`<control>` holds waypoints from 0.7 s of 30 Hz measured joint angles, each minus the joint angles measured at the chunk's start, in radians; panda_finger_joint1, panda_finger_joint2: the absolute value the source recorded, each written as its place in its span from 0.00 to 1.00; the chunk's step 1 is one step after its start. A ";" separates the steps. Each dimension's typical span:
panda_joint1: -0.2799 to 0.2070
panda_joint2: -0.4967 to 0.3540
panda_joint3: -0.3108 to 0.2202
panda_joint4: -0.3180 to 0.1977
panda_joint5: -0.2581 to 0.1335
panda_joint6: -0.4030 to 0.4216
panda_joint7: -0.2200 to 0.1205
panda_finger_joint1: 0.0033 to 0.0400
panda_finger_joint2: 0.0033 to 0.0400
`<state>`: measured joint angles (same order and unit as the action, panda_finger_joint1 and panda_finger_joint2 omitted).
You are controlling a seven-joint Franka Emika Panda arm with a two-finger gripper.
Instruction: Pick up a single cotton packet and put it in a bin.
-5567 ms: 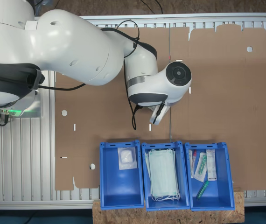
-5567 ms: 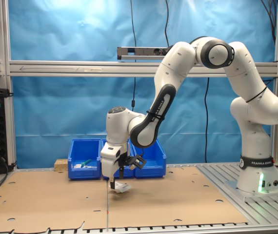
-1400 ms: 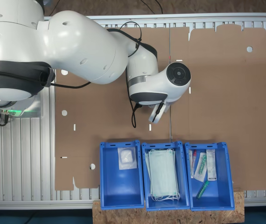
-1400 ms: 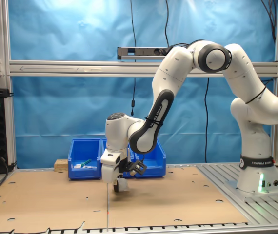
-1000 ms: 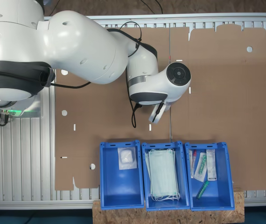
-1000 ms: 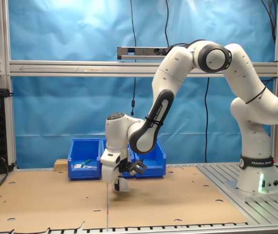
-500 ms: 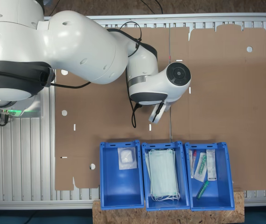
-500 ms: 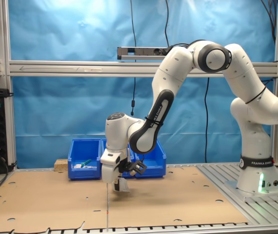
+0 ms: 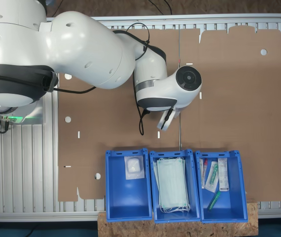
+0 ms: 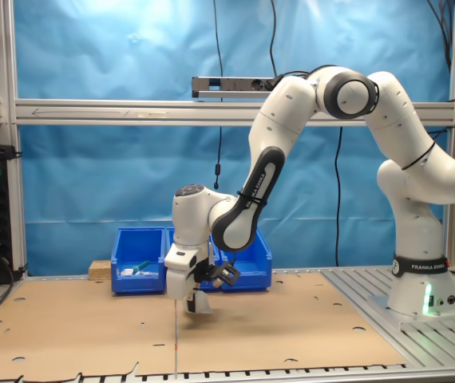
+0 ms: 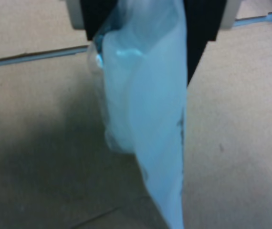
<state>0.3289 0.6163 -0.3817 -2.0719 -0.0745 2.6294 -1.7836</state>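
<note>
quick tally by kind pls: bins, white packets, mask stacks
Blue bins: 3 (one holding a white packet, one with masks, one with tubes)
White packets: 2 (one in the gripper, one in a bin)
Green mask stacks: 1
Total: 6

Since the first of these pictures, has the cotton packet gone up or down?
Yes, up a little. In the second exterior view the cotton packet, hanging from the gripper, now sits a little higher, still seen against the cardboard sheet.
</note>
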 joint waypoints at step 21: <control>0.000 -0.091 0.000 -0.001 0.000 -0.090 0.000 0.06 0.06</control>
<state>0.3290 0.5254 -0.3818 -2.0724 -0.0745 2.5399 -1.7835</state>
